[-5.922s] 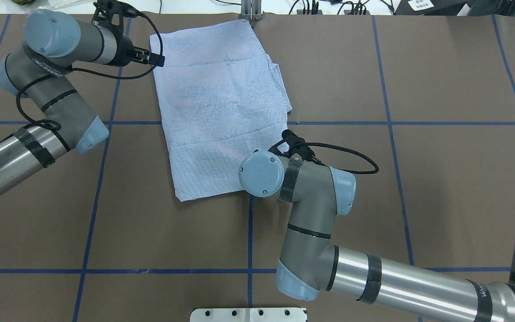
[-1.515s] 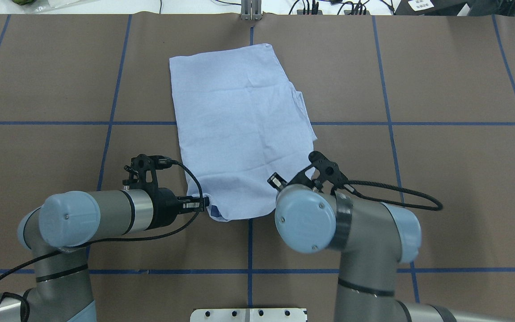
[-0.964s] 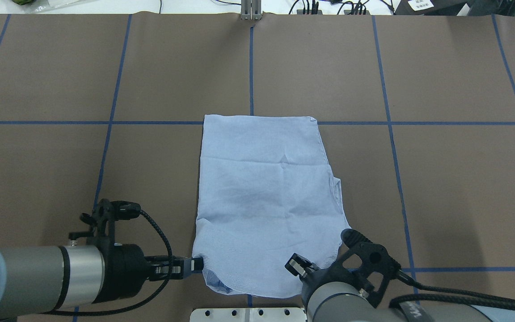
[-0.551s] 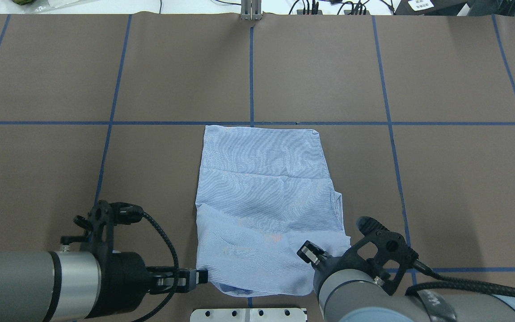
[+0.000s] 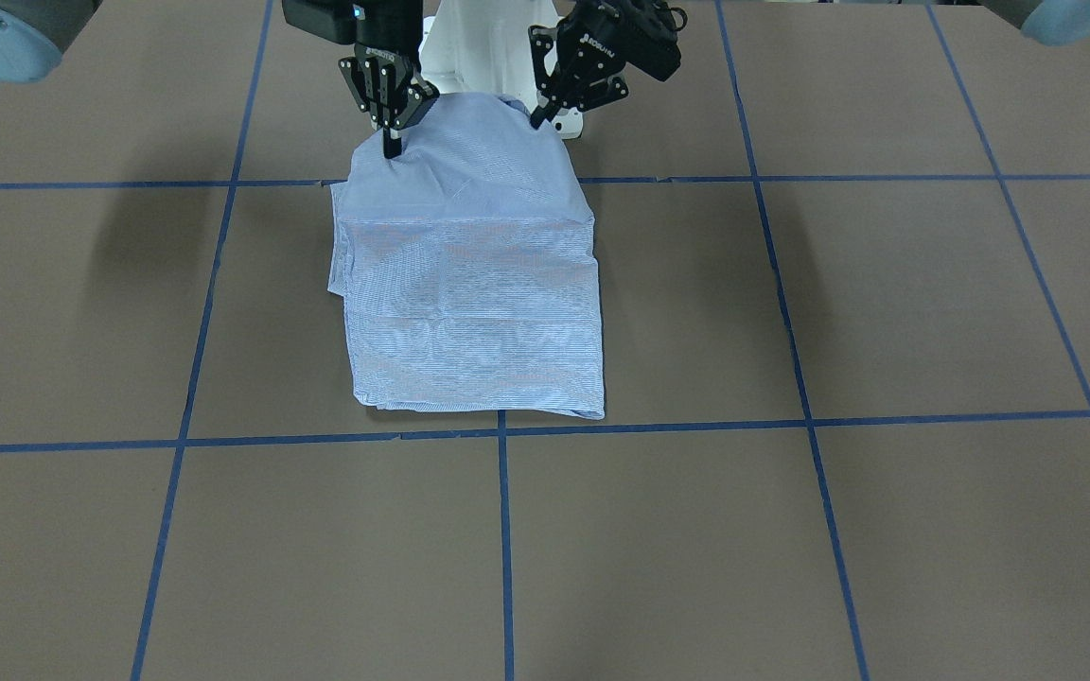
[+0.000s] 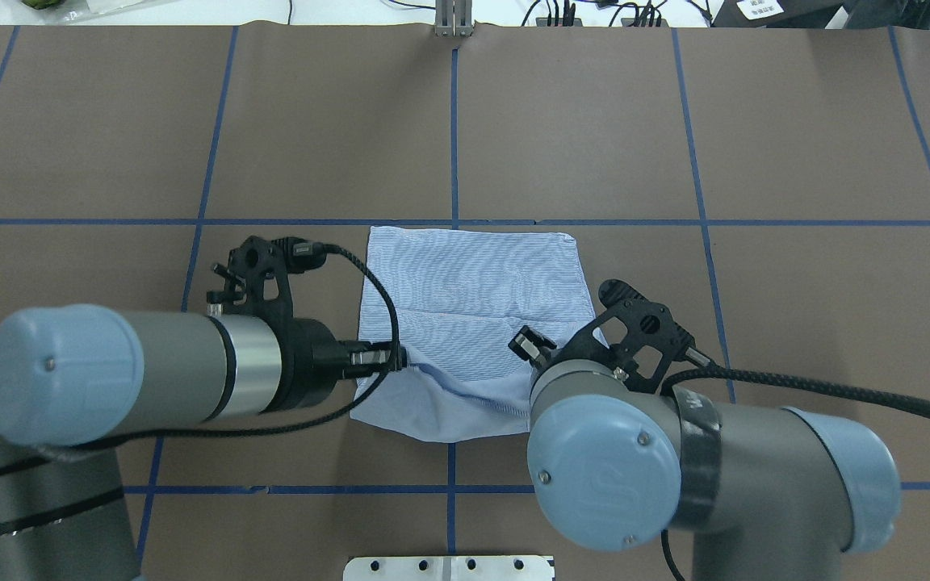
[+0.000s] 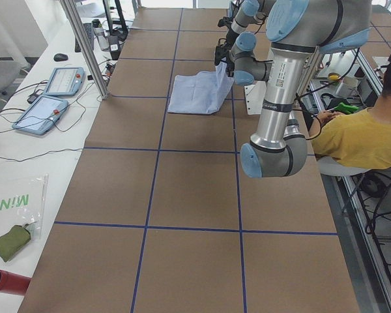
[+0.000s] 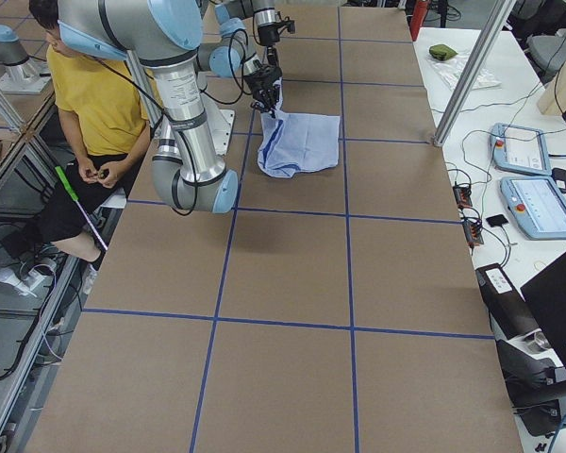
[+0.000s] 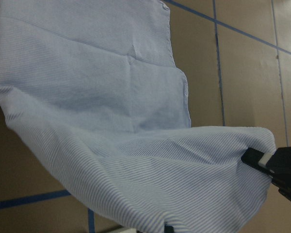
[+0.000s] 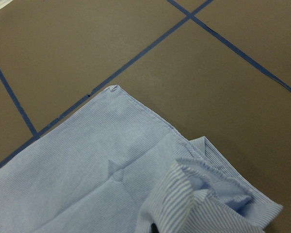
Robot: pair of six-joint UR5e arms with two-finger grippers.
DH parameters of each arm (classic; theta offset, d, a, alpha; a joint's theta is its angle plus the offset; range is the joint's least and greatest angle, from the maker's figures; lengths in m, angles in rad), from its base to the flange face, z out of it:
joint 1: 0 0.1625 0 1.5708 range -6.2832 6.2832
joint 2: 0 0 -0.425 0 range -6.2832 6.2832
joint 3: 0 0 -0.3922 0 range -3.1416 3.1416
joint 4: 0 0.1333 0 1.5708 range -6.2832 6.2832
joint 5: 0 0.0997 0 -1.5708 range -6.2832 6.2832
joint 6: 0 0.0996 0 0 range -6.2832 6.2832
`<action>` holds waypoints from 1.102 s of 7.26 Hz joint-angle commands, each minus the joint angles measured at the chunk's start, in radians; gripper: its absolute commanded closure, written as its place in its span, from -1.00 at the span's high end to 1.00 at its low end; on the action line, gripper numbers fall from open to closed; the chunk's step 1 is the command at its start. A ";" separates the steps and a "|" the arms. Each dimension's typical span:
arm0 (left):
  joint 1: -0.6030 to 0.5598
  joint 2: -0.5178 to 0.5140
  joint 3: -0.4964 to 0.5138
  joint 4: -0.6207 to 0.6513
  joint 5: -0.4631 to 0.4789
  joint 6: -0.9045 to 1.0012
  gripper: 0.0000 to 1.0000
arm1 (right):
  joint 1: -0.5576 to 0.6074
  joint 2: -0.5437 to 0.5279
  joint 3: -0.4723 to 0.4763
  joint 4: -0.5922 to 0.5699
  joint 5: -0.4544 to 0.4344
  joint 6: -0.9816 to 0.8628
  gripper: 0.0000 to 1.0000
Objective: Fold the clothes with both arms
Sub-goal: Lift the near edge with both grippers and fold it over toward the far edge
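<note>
The light blue striped shirt (image 6: pixel 473 282) lies folded on the brown table, its far edge flat along a blue tape line. My left gripper (image 6: pixel 399 357) is shut on the shirt's near left corner and holds it raised; it also shows in the front view (image 5: pixel 537 121). My right gripper (image 5: pixel 392 149) points down at a slant, shut on the near right corner, and in the overhead view it is hidden under its own wrist. The lifted near edge hangs between them above the flat part (image 5: pixel 469 312). Bunched cloth (image 10: pixel 203 194) shows at the bottom of the right wrist view.
The white pedestal base (image 5: pixel 469 57) stands just behind the raised edge. A metal plate (image 6: pixel 449 567) sits at the table's near edge. A seated person in yellow (image 7: pixel 365 137) is beside the robot. Teach pendants (image 7: pixel 52 98) lie on the far bench.
Both grippers first dragged the shirt toward the robot. Since then they have risen and moved away from the robot, carrying the near edge up over the flat part.
</note>
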 commanded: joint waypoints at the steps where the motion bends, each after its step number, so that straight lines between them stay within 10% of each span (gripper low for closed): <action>1: -0.128 -0.099 0.180 0.000 -0.003 0.081 -1.00 | 0.101 0.001 -0.145 0.133 0.025 -0.082 -1.00; 8: -0.179 -0.256 0.618 -0.120 0.049 0.196 -1.00 | 0.200 0.078 -0.547 0.457 0.025 -0.201 -1.00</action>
